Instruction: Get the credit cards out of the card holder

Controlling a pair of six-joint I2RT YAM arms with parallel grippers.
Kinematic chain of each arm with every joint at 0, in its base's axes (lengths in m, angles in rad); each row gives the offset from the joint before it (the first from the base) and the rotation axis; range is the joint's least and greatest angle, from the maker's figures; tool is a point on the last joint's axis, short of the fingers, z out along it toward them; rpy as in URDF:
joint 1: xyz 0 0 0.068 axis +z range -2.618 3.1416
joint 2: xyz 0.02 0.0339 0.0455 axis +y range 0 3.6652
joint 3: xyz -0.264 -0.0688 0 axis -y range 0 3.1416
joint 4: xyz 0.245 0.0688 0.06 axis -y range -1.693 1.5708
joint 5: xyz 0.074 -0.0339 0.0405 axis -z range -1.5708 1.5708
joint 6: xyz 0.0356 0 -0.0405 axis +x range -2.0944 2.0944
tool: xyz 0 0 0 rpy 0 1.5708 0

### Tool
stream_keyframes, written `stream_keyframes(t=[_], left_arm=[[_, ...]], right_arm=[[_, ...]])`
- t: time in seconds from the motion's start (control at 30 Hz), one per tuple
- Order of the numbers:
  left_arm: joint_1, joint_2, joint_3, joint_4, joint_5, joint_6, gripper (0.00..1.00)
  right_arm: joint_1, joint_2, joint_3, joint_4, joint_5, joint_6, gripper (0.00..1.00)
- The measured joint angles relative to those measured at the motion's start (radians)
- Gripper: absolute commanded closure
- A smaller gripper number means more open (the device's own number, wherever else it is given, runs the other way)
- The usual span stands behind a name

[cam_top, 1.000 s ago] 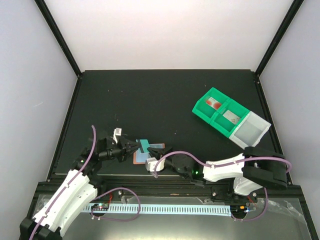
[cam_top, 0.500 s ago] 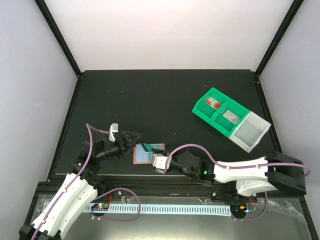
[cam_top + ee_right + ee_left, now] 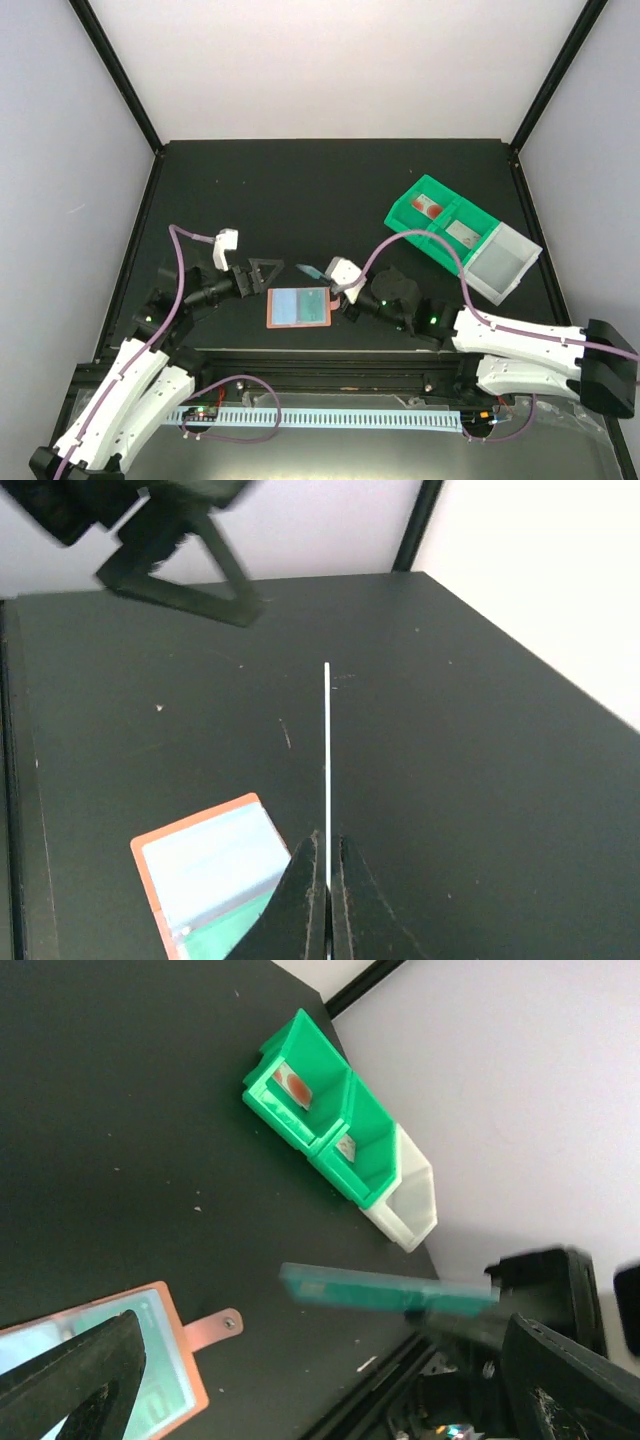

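slippage is the worry: the right pincer (image 3: 327, 850) is clamped on just one edge of a teal credit card (image 3: 327, 750) lifted off the table (image 3: 300, 190), and with the left pincer (image 3: 262, 271) apart beside the open card holder (image 3: 298, 307), nothing pins it for the next pull.

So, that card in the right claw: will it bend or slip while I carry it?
Probably stiff: seen edge-on from the right wrist, the card is one straight line with no sag. Likely very light, being so thin. It might pivot or slip on a quick move, since the right claw pinches only one end and most of the card sticks out free.
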Motion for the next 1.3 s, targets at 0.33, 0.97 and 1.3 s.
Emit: stream_keyframes(t=[0.33, 0.97, 1.3], left_arm=[[0.000, -0.001, -0.037, -0.010, -0.048, 0.151, 0.01], [0.000, 0.127, -0.055, -0.033, -0.097, 0.249, 0.01], [0.000, 0.196, -0.054, -0.042, -0.091, 0.251, 0.01]], right_arm=[[-0.312, -0.097, -0.007, -0.080, -0.232, 0.312, 0.99], [-1.022, -0.142, -0.023, -0.306, -0.534, 0.671, 0.99], [-1.410, -0.193, 0.005, -0.460, -0.494, 0.682, 0.99]])
